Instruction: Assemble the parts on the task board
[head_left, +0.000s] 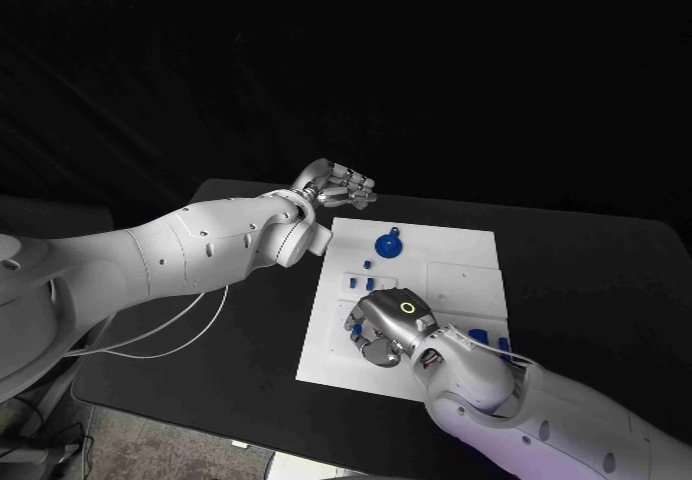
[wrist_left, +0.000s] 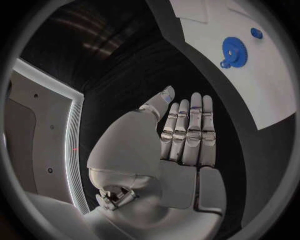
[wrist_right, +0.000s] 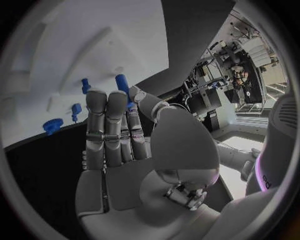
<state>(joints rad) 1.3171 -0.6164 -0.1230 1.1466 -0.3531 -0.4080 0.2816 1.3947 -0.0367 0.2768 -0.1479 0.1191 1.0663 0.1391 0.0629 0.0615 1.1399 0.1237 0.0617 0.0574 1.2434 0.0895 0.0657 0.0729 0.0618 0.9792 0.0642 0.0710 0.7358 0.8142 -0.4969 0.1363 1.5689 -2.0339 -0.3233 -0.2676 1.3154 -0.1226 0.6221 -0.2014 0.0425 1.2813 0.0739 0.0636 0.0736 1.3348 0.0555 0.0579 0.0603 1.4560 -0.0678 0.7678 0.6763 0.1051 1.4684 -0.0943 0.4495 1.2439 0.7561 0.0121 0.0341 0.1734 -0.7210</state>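
The white task board (head_left: 450, 262) lies in the middle of the black table. A blue gear (head_left: 388, 243) sits on its far left part, also seen as the gear (wrist_left: 233, 50) in the left wrist view. My left hand (head_left: 335, 187) hovers off the board's far left corner, its fingers (wrist_left: 189, 131) straight and holding nothing. My right hand (head_left: 387, 325) is over the board's near left part. Between its thumb and a finger it pinches a blue peg (wrist_right: 122, 82). Small blue parts (head_left: 375, 265) stand in the board between the gear and my right hand.
Two more blue parts (head_left: 488, 339) lie on the board's near right area beside my right forearm. Raised white blocks (head_left: 459, 275) sit on the board's right half. Black table (head_left: 591, 270) surrounds the board, with a loose cable (head_left: 173, 325) hanging at the left.
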